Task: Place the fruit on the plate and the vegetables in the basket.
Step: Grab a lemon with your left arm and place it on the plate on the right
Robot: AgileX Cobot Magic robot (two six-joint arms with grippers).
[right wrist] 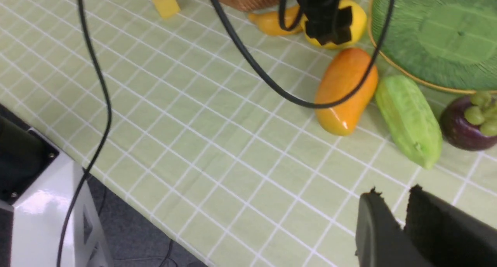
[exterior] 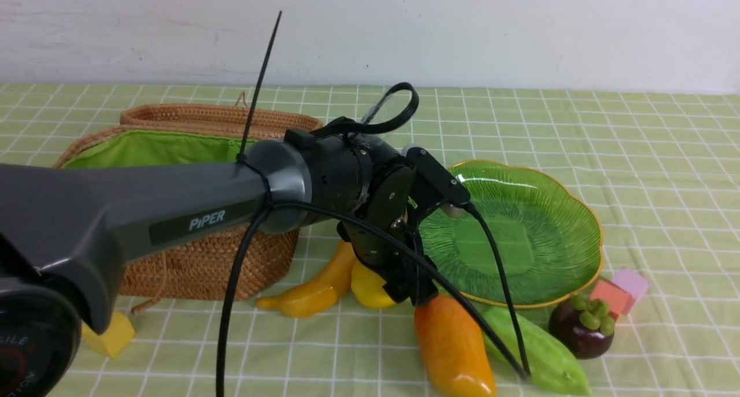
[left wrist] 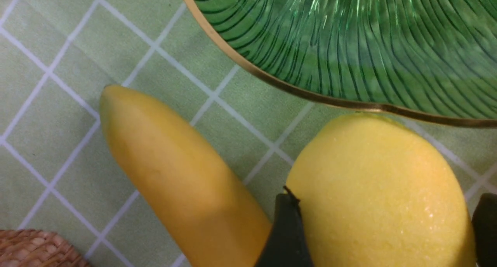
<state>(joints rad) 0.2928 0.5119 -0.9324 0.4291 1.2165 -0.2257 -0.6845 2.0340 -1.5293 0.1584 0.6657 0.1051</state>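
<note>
Right, the left hand is down in the middle of the front view, spread wide, with the lemon sitting between its fingers. From here it straddles the fruit and looks clamped on it. The lemon lies on the desk, just beside the gold rim of the green plate, and the banana is tight against its other side.

That's the worry: one finger is wedged right between banana and lemon. If its grip is crooked, I'd expect the banana to get shoved or pinched in along with it. The lemon is round and glossy, so an off-centre squeeze could squirt it out against that glass rim.

Watch the black cable too. It droops across the plate toward the mango and the green gourd at lower right, and a lift might drag it over them.

The right hand, low in its own view, is all but closed and empty, well apart from the mangosteen. The basket sits behind the arm on the left.
</note>
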